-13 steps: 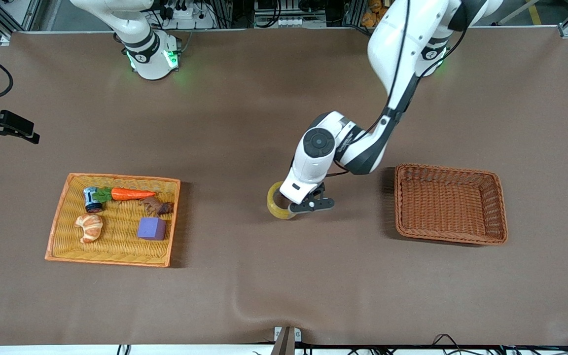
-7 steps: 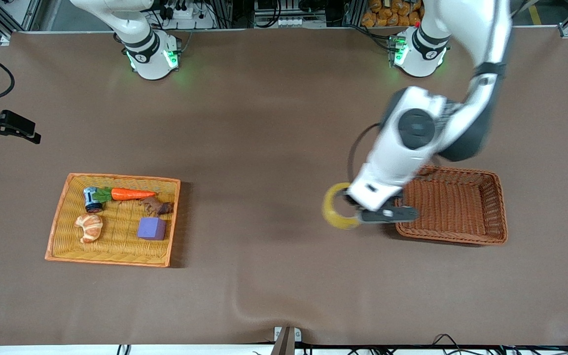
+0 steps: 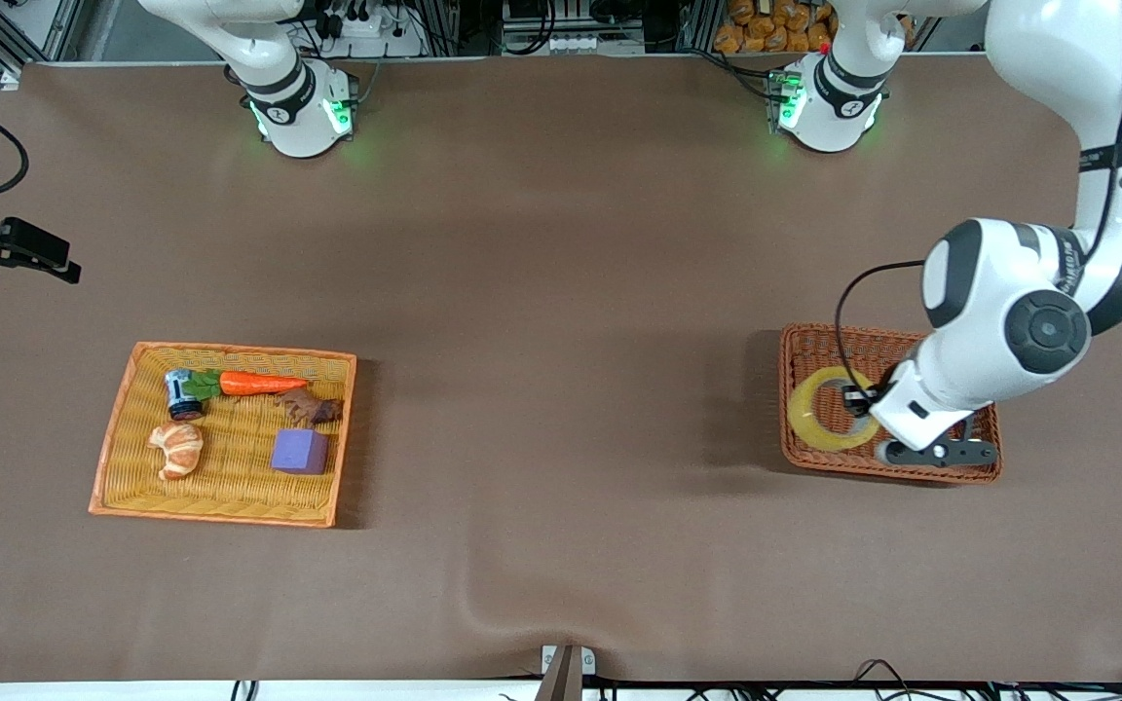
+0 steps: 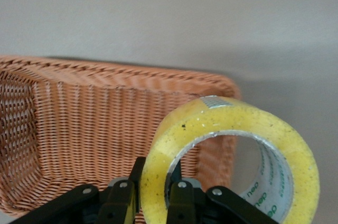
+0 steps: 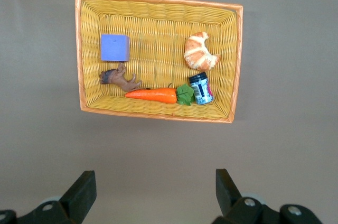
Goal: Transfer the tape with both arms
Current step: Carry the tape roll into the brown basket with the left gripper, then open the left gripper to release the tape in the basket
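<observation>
The tape [image 3: 814, 428], a yellowish translucent ring, hangs over the brown wicker basket [image 3: 982, 362] at the left arm's end of the table. My left gripper [image 3: 863, 404] is shut on the ring's wall, one finger inside the hollow and one outside. In the left wrist view the tape [image 4: 296, 155] stands on edge between the left gripper [image 4: 153, 176] fingers, with the basket [image 4: 79, 129] below it. My right gripper [image 5: 153, 187] waits open and holds nothing, high over the table beside the yellow tray [image 5: 158, 115].
The yellow tray [image 3: 230, 511] at the right arm's end holds a carrot [image 3: 264, 384], a croissant [image 3: 177, 448], a purple cube [image 3: 300, 452], a small jar [image 3: 181, 392] and a brown toy animal [image 3: 310, 407]. The brown mat has a wrinkle [image 3: 483, 604] near the front edge.
The left arm has swung from the middle of the table toward its own end, carrying the tape to a spot over the brown basket. The right arm has not moved.
</observation>
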Robot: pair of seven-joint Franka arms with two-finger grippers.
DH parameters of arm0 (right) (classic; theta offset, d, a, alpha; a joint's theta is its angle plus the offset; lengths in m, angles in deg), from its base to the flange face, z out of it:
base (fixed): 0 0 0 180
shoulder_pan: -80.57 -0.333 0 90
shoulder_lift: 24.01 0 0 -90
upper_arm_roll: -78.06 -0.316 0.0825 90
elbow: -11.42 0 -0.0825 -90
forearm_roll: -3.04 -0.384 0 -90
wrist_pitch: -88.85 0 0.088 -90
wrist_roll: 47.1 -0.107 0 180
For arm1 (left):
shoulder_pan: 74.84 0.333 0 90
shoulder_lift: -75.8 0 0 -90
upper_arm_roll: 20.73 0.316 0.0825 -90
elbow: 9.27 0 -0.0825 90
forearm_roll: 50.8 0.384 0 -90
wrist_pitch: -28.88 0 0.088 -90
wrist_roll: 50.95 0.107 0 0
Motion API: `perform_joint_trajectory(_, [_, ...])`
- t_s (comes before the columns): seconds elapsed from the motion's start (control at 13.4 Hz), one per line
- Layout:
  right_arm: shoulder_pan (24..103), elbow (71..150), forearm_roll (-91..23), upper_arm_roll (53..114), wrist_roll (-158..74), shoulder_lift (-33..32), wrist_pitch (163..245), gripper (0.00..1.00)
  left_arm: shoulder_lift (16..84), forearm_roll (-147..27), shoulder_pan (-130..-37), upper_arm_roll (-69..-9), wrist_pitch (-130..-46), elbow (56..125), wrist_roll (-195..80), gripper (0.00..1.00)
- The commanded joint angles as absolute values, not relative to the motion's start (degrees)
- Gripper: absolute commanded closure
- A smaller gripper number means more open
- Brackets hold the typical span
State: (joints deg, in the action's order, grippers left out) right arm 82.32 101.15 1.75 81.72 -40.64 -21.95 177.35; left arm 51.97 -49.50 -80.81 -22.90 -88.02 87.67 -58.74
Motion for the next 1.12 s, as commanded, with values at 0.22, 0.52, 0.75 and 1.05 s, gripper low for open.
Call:
perform_joint_trajectory(0.22, [82.24, 101.86, 1.54, 81.22, -39.54, -22.51, 177.36, 0.00, 52.24, -48.60, -74.85, -23.90, -96.61, 97.06, -54.92, 1.00])
perform_joint_trajectory(0.52, [81.80, 101.16, 1.54, 81.13, -39.54, -22.60, 177.44, 0.00, 49.96, -48.87, -70.98, -23.90, -100.58, 99.53, -46.91, 1.00])
perform_joint_trajectory(0.75, [81.98, 101.50, 1.63, 81.13, -39.54, -22.25, 177.44, 0.00, 49.87, -49.04, -70.19, -23.90, -104.36, 101.74, -46.90, 0.22])
perform_joint_trajectory(1.05, [82.06, 101.68, 1.63, 81.22, -39.46, -21.99, 177.45, 0.00, 52.76, -49.05, -69.92, -23.90, -103.41, 100.95, -46.73, 0.00])
